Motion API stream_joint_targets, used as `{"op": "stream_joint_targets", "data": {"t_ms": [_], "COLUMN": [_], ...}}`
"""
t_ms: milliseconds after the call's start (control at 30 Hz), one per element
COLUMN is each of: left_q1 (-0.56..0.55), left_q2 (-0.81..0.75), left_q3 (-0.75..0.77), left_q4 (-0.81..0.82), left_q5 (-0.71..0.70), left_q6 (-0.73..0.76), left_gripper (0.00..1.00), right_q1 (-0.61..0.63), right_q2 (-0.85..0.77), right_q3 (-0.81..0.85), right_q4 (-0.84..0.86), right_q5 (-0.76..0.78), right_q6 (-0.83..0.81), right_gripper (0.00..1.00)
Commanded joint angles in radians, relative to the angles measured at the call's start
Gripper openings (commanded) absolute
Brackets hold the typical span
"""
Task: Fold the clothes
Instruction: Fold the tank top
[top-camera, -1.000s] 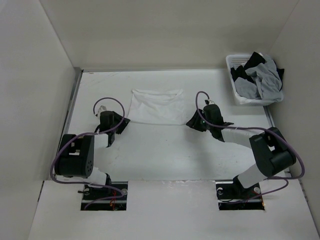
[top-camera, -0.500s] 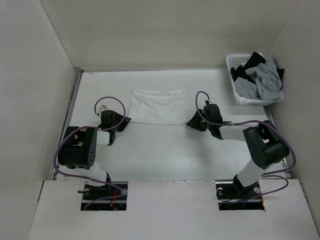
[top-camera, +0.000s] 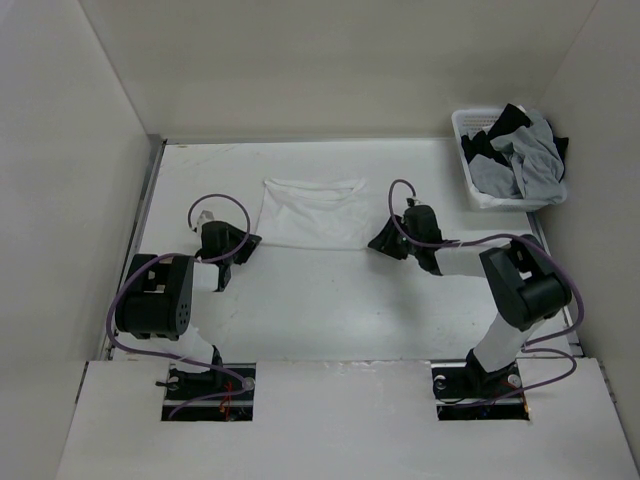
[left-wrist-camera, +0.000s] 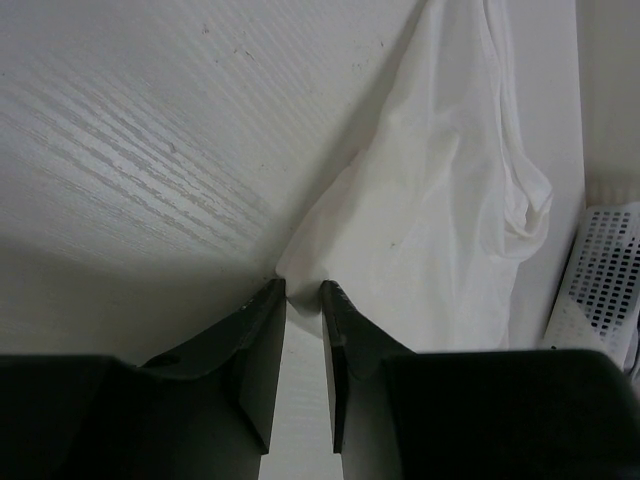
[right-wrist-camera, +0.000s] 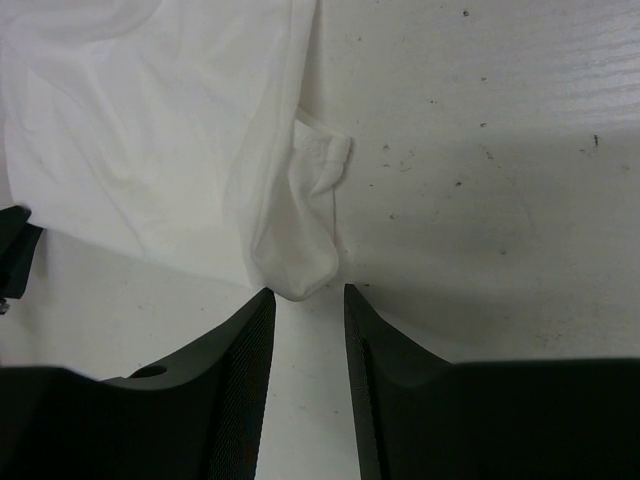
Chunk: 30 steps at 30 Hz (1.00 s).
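Observation:
The clothes (top-camera: 310, 212), one plain white garment, lie flat at the middle of the table. At the garment's near left corner my left gripper (top-camera: 250, 243) is low on the table. In the left wrist view its jaws (left-wrist-camera: 303, 290) stand narrow, and the pointed corner of the clothes (left-wrist-camera: 440, 220) is just at their tips, not yet pinched. By the near right corner my right gripper (top-camera: 378, 243) is also low. The right wrist view shows it (right-wrist-camera: 305, 292) open, with a rounded fold of the clothes (right-wrist-camera: 150, 150) just ahead of the fingertips and not touched.
A white slatted basket (top-camera: 462, 125) holding grey and black garments stands at the back right of the table; its side also shows in the left wrist view (left-wrist-camera: 605, 290). White walls enclose the table on three sides. Purple cables loop above both wrists.
My left gripper's jaws have closed in on the near left corner of the clothes. The right gripper has crept a little left, toward the near right corner, still open.

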Motion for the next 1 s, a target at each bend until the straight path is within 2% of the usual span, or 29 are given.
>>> {"op": "stream_joint_targets", "data": {"t_ms": [0, 133, 333, 667, 833, 967], "left_q1": [0.013, 0.014, 0.009, 0.011, -0.007, -0.035], "left_q2": [-0.025, -0.027, -0.018, -0.047, -0.235, -0.555], "left_q3": [-0.036, -0.037, -0.034, -0.037, -0.066, -0.051], "left_q4": [-0.051, -0.057, -0.057, -0.057, -0.109, -0.343], "left_q5": [-0.027, -0.023, -0.021, -0.027, -0.023, -0.006], "left_q6": [0.017, 0.017, 0.017, 0.017, 0.016, 0.014], "left_gripper": [0.2, 0.18, 0.12, 0.04, 0.01, 0.01], "right_q1": [-0.005, -0.01, -0.016, -0.019, -0.007, 0.06], "right_q2": [0.015, 0.03, 0.044, 0.041, -0.168, -0.481], "right_q3": [0.038, 0.053, 0.056, 0.047, -0.048, -0.137], "right_q4": [0.059, 0.059, 0.066, 0.099, 0.043, -0.115], "right_q5": [-0.024, -0.03, -0.015, -0.012, 0.003, 0.034], "right_q6": [0.007, 0.008, 0.019, 0.03, 0.007, -0.013], "right_gripper": [0.39, 0.38, 0.21, 0.01, 0.0, 0.0]}}
